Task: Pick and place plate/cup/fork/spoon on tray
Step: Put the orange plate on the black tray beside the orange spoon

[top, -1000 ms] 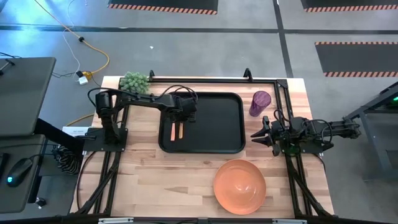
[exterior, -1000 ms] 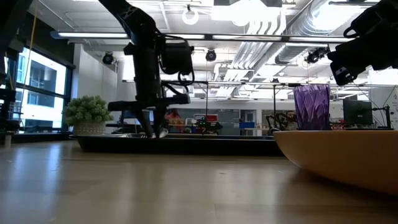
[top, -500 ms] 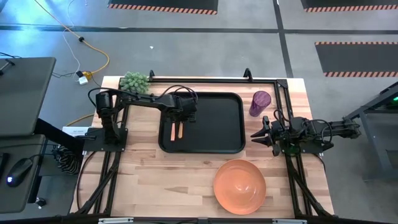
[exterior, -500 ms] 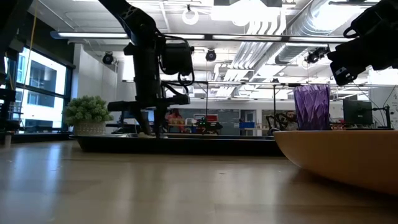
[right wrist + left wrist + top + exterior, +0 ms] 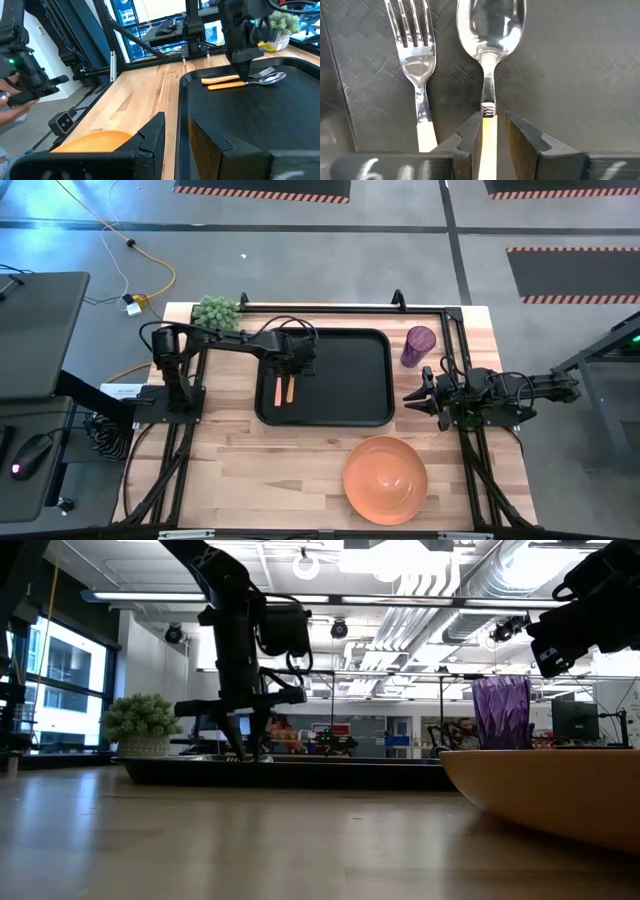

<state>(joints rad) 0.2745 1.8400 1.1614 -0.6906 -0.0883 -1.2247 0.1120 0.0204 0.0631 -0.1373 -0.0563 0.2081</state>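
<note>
The fork [image 5: 415, 50] and the spoon [image 5: 490, 30] lie side by side flat on the left part of the black tray [image 5: 350, 380]. My left gripper [image 5: 492, 122] is low over the tray, open by a narrow gap, with its fingers on either side of the spoon's yellow-orange handle just behind the metal neck. The purple cup [image 5: 418, 345] stands on the table right of the tray's far corner. The orange plate [image 5: 386, 478] rests on the table near the front edge. My right gripper [image 5: 410, 397] is open and empty just right of the tray. My left gripper points down with its fingers across the spoon's handle [image 5: 489, 137], next to the neck. One finger [image 5: 470, 137] lies right at the handle's edge, and I cannot tell whether it touches. A gap shows at the other finger [image 5: 525, 142]. The spoon lies flat on the tray.
A small green plant [image 5: 216, 311] stands at the table's far left corner. A black frame rail runs along the far edge. Bare wood lies in front of the tray and left of the plate.
</note>
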